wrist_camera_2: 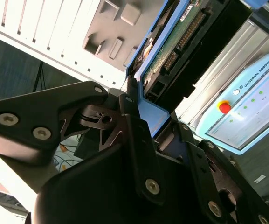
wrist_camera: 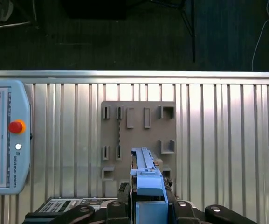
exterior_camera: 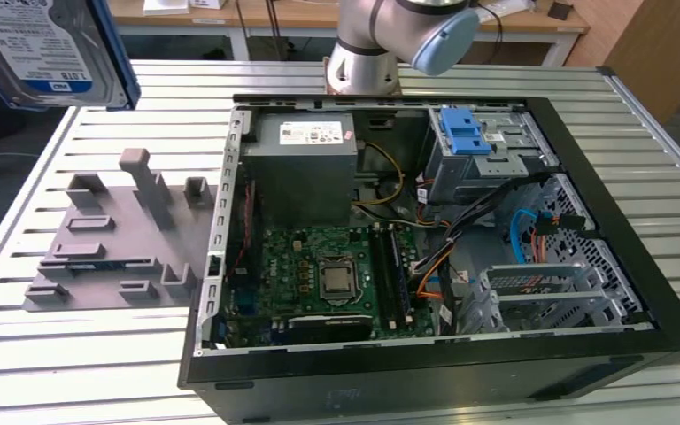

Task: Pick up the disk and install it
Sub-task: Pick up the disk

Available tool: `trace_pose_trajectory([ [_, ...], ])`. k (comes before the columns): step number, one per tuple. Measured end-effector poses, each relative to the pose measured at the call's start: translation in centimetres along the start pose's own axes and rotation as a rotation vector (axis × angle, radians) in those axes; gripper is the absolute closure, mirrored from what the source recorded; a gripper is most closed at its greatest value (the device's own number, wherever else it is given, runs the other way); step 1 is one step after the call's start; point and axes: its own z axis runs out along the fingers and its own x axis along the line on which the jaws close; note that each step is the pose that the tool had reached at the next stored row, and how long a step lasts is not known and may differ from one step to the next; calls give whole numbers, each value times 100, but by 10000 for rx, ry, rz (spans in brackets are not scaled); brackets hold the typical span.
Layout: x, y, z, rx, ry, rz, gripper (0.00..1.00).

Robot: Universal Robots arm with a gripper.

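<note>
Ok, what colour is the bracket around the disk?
Blue bracket, clearest in the first wrist view.

Bright, even light glares off the metal table (wrist_camera: 218, 140), while the floor (wrist_camera: 125, 37) lies dark.

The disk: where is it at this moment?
The disk hangs at the exterior view's upper left, over the grey holder plate, left of the open computer case; in both wrist views the tool grips it.

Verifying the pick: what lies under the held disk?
Below the disk the first wrist view shows a grey fixture plate on the slatted table; its part beneath is covered.
</note>
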Motion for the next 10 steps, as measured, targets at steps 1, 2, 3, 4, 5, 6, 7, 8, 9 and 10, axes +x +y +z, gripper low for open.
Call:
trace_pose_trajectory([
  [1, 11, -24, -1, 0, 1, 0, 64],
  [2, 21, -45, -1, 0, 1, 0, 64],
  [3, 30, -65, -2, 0, 2, 0, 64],
  [4, 40, -87, -3, 0, 3, 0, 64],
  [5, 50, -109, -4, 0, 3, 1, 64],
  [6, 59, -130, -4, 0, 4, 1, 64],
  [7, 69, -151, -5, 1, 5, 0, 64],
  [8, 78, -171, -6, -1, 6, 0, 64],
  [9, 88, -193, -7, 0, 8, 0, 64],
  [10, 97, -213, -8, 0, 8, -1, 64],
])
